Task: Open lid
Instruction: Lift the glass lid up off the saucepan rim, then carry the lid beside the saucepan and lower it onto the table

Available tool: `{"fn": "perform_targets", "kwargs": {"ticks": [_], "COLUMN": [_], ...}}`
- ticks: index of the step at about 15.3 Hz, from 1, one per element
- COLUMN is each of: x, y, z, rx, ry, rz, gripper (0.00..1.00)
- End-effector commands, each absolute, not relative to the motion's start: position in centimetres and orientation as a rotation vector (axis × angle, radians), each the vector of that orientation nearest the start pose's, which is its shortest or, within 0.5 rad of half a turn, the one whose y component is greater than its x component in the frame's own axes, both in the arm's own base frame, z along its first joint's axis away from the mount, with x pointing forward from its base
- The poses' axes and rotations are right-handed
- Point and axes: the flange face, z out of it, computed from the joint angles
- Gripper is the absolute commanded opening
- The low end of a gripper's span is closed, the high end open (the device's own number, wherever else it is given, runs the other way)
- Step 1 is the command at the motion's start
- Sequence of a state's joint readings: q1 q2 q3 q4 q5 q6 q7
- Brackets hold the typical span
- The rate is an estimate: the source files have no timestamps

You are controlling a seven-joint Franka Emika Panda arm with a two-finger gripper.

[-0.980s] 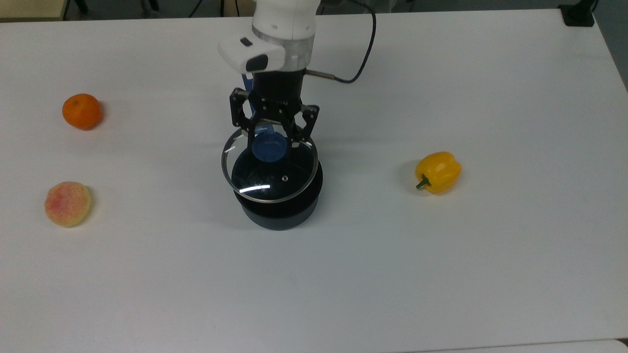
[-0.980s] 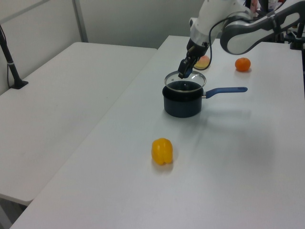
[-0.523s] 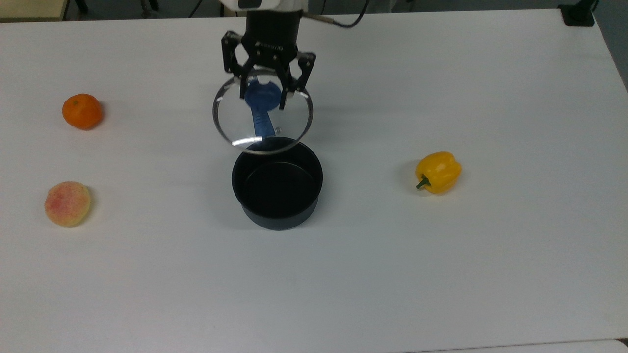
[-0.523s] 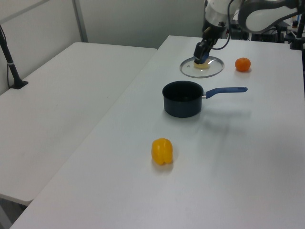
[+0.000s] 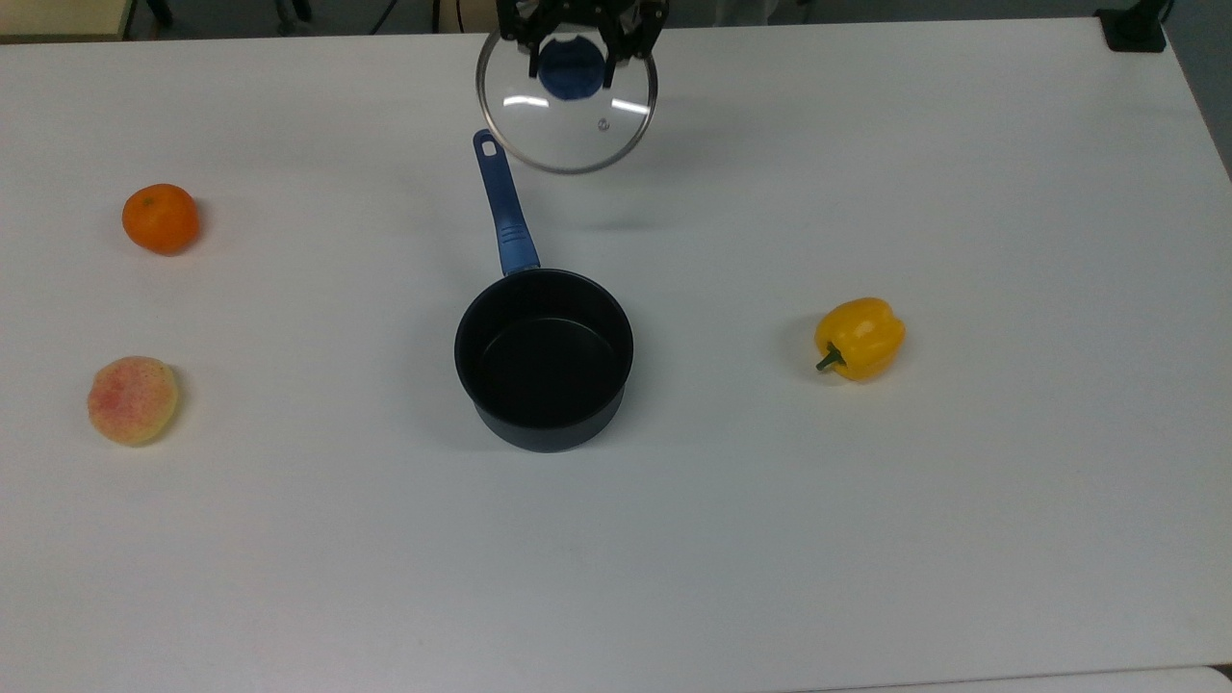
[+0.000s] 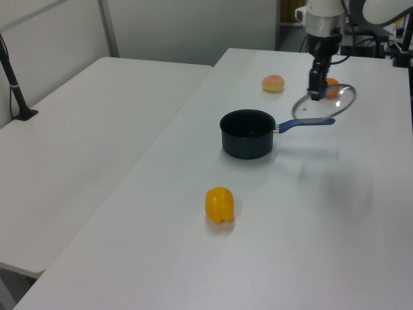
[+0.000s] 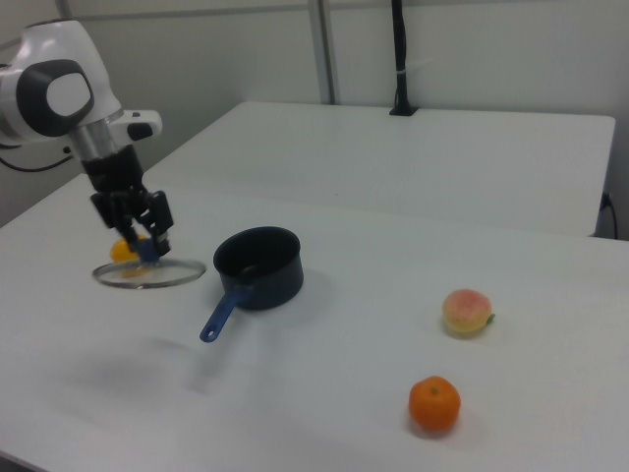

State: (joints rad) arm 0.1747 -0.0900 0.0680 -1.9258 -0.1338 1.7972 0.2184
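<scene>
Top view, item recorded: the lid, a round clear glass disc with a metal rim, a blue knob at centre and a small steam-vent rivet, was found held in the air near the far edge of the white counter, well apart from the saucepan and just beyond the tip of its long blue handle. The gripper was seen with its fingers closed upon the knob, one at either side, nothing else being held. In the left view the lid was noted hanging tilted below the gripper, above the handle end; in the right view the lid was seen nearly level, clear of the counter, under the gripper. Saucepan: dark, open and empty, standing upright at the middle of the counter. Handling, as judged: the disc was taken to be rigid, moderately heavy for its thinness, smooth and slippery on the glass, and liable to crack or chip if dropped or knocked at the rim. The knob was judged the only proper place of hold, being raised and narrow enough to be pinched; the rim and glass were judged unsuitable. A single central hold was thought likely to let the disc swing or tip, as the tilt suggested. Other items on the counter, well apart from the lid: an orange, a peach, a yellow bell pepper.
</scene>
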Motion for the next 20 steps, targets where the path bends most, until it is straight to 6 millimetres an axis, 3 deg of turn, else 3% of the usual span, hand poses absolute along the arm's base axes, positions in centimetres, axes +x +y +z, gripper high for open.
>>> {"fn": "perform_targets", "kwargs": {"ticks": [1, 4, 8, 12, 15, 20], "x": [48.6, 47.3, 46.9, 46.6, 47.1, 47.8], "y": [11.7, 12.5, 12.7, 15.3, 15.5, 14.5], "z": [51.0, 47.2, 43.2, 40.5, 38.6, 37.5], "rx": [-3.214, -3.216, -3.214, -3.214, -3.202, -3.184], "ry": [-0.281, -0.324, -0.322, -0.239, -0.185, -0.129], "rz": [0.234, 0.310, 0.216, 0.030, -0.031, -0.134], "gripper": [0.02, 0.02, 0.02, 0.02, 0.02, 0.02]}}
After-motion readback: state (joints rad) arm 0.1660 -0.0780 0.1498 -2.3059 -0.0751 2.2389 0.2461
